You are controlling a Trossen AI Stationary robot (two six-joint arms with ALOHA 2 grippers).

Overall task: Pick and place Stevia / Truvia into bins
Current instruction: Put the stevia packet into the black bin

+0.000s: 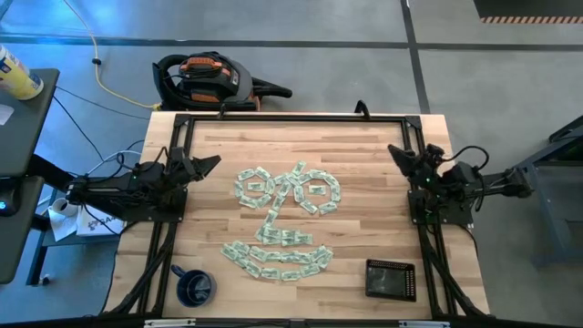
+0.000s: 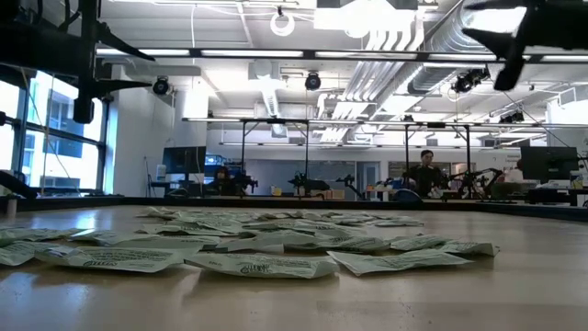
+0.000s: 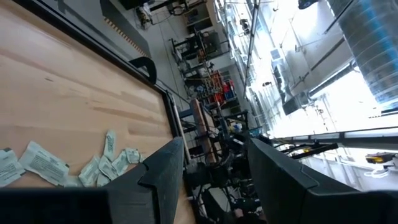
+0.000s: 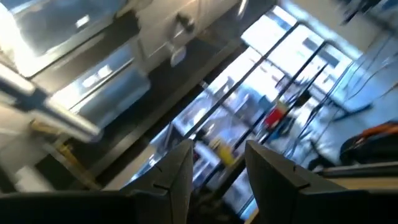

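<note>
Many pale green and white Stevia / Truvia sachets (image 1: 287, 219) lie flat in the middle of the wooden table, laid out like a face; the low view shows them (image 2: 257, 244) and the left wrist view shows some (image 3: 43, 163). The black tray (image 1: 390, 279) sits near the front right corner. My left gripper (image 1: 211, 164) hovers at the table's left side, open, its fingers (image 3: 163, 168) with nothing between them. At the right side my right gripper (image 1: 398, 155) is also open and raised, tilted up toward the room, nothing between its fingers (image 4: 177, 165).
A dark blue mug (image 1: 193, 286) stands near the front left corner. Black frame rails (image 1: 291, 117) run along the table's far, left and right edges. An orange and black machine (image 1: 205, 80) lies on the floor beyond the far edge. A person (image 2: 424, 170) stands far back in the room.
</note>
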